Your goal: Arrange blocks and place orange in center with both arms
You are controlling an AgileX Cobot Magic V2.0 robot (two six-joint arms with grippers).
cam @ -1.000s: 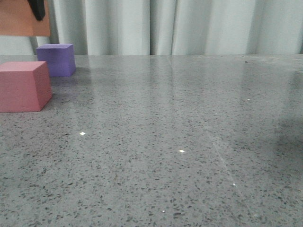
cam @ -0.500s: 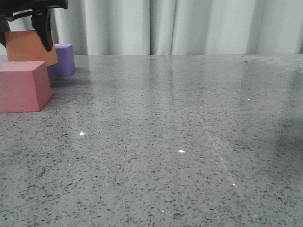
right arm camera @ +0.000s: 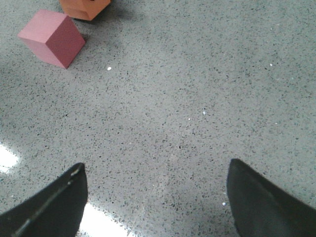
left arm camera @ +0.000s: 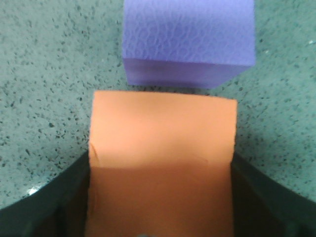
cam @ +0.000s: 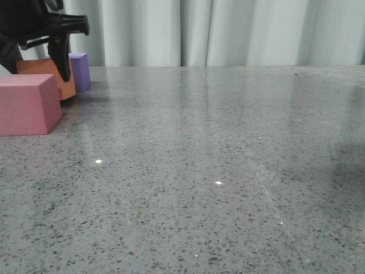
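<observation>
Left fingers point(left arm camera: 158, 217) clamp the orange cube point(left arm camera: 162, 163) between purple cube point(left arm camera: 187, 42) and pink-red cube point(cam: 28, 104); right fingers point(right arm camera: 158, 197) spread apart.

Left gripper point(cam: 35, 54): matte black; a thin horizontal bar projects sideways from a bulky dark body; slim finger point(cam: 60, 60) tapers downward
Left fingers, wrist view: broad, dark grey-black, curved edges
Right gripper point(right arm camera: 158, 197): two black wedge-shaped fingers point(right arm camera: 49, 207); pale highlight along one edge
</observation>
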